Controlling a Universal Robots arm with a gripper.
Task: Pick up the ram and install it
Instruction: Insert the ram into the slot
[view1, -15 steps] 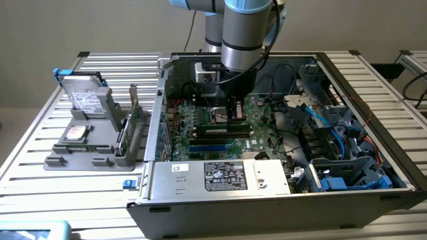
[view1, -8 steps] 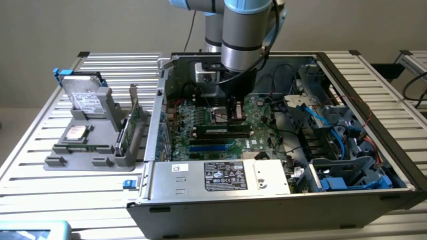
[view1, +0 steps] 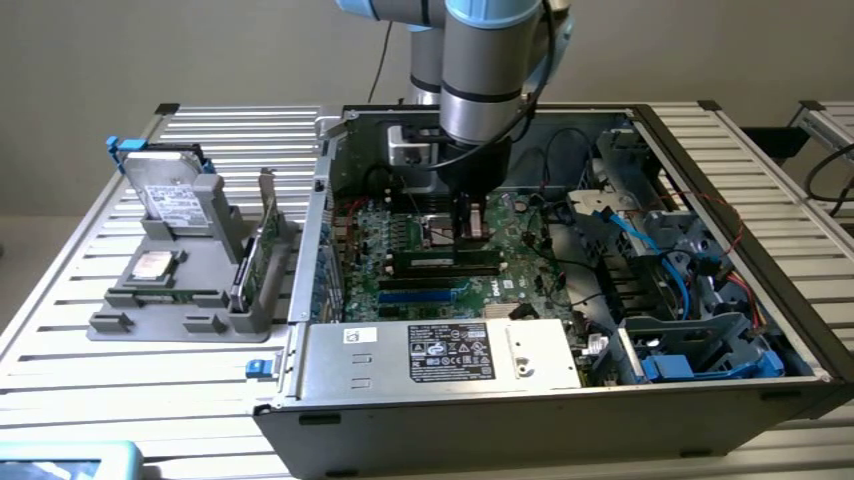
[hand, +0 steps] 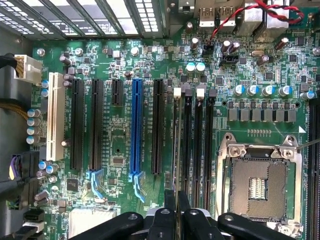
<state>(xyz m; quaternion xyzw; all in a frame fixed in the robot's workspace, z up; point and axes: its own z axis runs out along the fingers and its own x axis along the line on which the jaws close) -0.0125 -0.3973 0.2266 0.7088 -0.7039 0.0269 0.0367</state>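
Inside the open computer case (view1: 534, 430) on the slatted table (view1: 54, 335), we saw the gripper (hand: 176, 199) clamped on the thin ram (hand: 175, 150), edge-on above the black memory slots (hand: 198, 145).

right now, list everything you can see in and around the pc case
table: one, silver slats, under everything
computer case: one, dark grey, open, on table
motherboard: one, green, inside case
power supply: one, silver, front of case
cables: several, blue, case's side at exterior view's right
rack: one, grey, on table at exterior view's left
drive: one, silver, standing in rack
card: one, green, metal bracket, in rack
ram: one, seen edge-on, between gripper fingers over black slots
gripper: one, black, shut on ram
arm: one, grey and blue, above case
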